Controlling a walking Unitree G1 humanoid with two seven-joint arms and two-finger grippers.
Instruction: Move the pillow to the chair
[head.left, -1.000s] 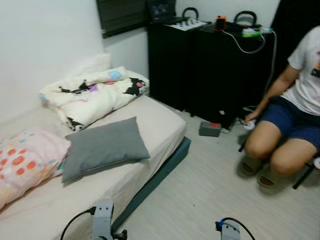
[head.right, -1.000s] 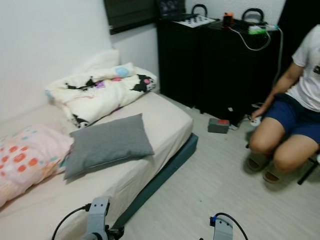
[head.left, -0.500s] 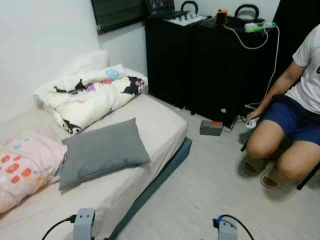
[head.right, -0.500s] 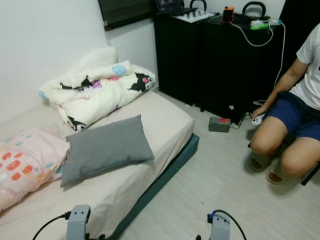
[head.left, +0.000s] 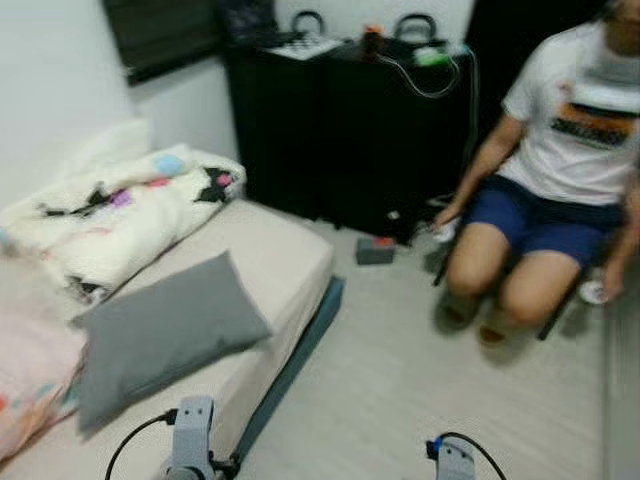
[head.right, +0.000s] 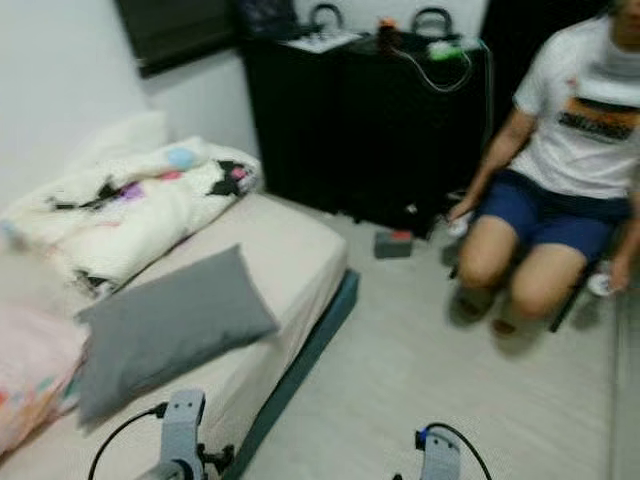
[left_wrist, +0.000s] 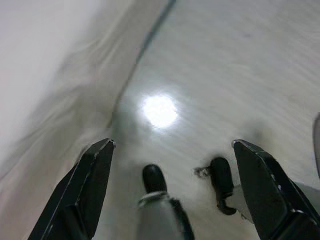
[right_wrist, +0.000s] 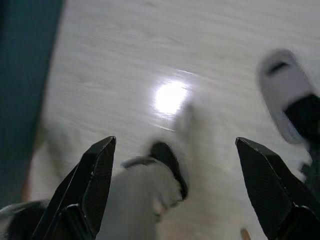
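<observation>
Both eye views soft with motion blur across the whole frame; edges smear on the person (head.left: 545, 200) and the black cabinets (head.left: 350, 120). Light even, fairly bright, diffuse; the source itself cannot be placed from the eye views. White wall (head.left: 50, 90) slightly washed out. Cabinets read as near-solid black, little detail. Soft shadow on the floor (head.left: 420, 380) under the seated person.

Left wrist view: round glare spot on the floor (left_wrist: 160, 111), probably an overhead lamp reflected. Background streaked by blur; black fingers (left_wrist: 85, 190) sharp.

Right wrist view: similar glare patch (right_wrist: 171, 97), blurred background, fingers (right_wrist: 90, 185) crisp-edged.
</observation>
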